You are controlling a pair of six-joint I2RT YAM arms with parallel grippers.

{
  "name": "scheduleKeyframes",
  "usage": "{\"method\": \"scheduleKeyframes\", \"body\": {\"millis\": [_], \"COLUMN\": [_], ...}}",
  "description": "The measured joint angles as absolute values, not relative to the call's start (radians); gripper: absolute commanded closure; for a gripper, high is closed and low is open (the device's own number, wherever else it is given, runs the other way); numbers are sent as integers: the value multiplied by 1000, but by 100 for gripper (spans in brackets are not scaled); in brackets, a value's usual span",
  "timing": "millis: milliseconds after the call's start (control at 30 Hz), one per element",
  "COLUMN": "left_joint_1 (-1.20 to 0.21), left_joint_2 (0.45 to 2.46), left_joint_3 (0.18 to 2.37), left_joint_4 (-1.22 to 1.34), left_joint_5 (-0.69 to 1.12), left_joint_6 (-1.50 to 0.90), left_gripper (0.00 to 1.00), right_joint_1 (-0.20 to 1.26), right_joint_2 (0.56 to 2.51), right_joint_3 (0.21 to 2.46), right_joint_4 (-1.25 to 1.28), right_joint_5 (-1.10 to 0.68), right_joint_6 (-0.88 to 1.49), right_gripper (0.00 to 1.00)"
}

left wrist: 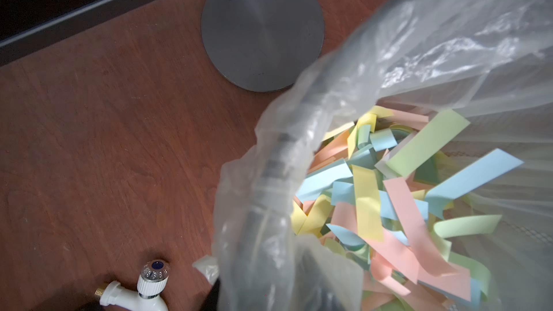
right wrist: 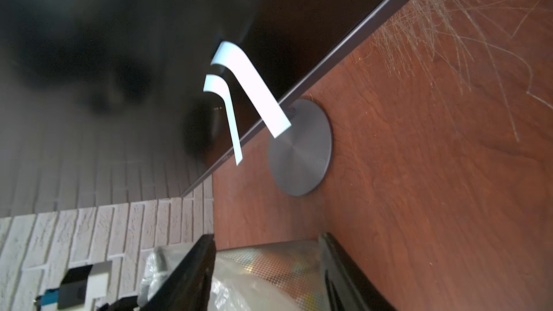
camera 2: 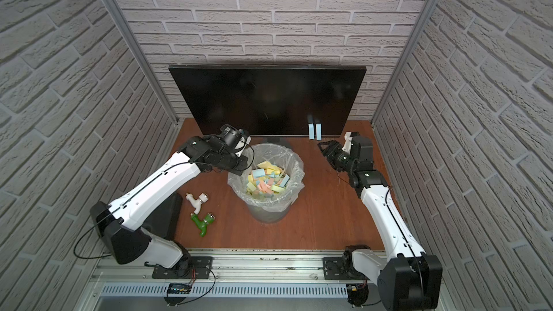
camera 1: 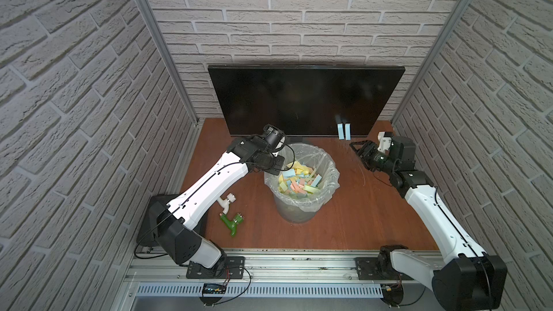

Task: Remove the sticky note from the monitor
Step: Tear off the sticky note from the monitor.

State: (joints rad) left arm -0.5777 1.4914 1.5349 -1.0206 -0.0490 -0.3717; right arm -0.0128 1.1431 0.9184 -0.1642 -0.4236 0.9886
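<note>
- Task things: two blue strips low on the screen of the monitor (camera 1: 299, 100), toward my right. The nearer note (right wrist: 251, 88) and the farther note (right wrist: 227, 115) sit just beside each other, not touching.
- Long axis: each strip runs top to bottom of the screen. The upper end is stuck to the glass; the lower tail curls clear of it and hangs past the bottom bezel.
- Right gripper (camera 1: 356, 146): my fingers (right wrist: 194, 267) are spread with nothing between them, low over the table (camera 1: 359, 219), facing the screen.
- Key relation: the notes lie ahead of these fingers, toward the back and a little to my left. They are near but apart, and the free tails face me.
- Left gripper (camera 1: 277, 165): at the rim of the bin (camera 1: 334, 181), well apart from the notes. I cannot tell whether it is spread or pressed together.
- Judgement: my right arm is the nearer. I would reach forward to straddle the nearer note's tail, then peel away from the glass.
</note>
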Motion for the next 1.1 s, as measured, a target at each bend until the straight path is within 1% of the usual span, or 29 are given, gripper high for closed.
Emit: {"method": "scheduleKeyframes", "body": {"millis": [333,467,800,1100], "left_joint_1": [-578,-578,-578,-578], "left_joint_2": [1491,1491,1491,1491], "left_joint_3": [1535,1535,1535,1535], "left_joint_4": [-1021,-1021,-1021,-1021], "left_joint_5": [-49,-49,-49,-49], "left_joint_6": [-372,-372,-372,-372], "left_gripper": [66,67,67,67], "right_joint_1": [-23,-23,-23,-23], "right_joint_2": [1274,1312,1337,1386], "right_joint_3": [913,913,913,920], "right_joint_4": [21,44,102,117], "right_joint_5": [-428,-428,-429,-428], "right_joint_6": [1056,1060,1056,1055], "right_gripper": [46,46,54,54]}}
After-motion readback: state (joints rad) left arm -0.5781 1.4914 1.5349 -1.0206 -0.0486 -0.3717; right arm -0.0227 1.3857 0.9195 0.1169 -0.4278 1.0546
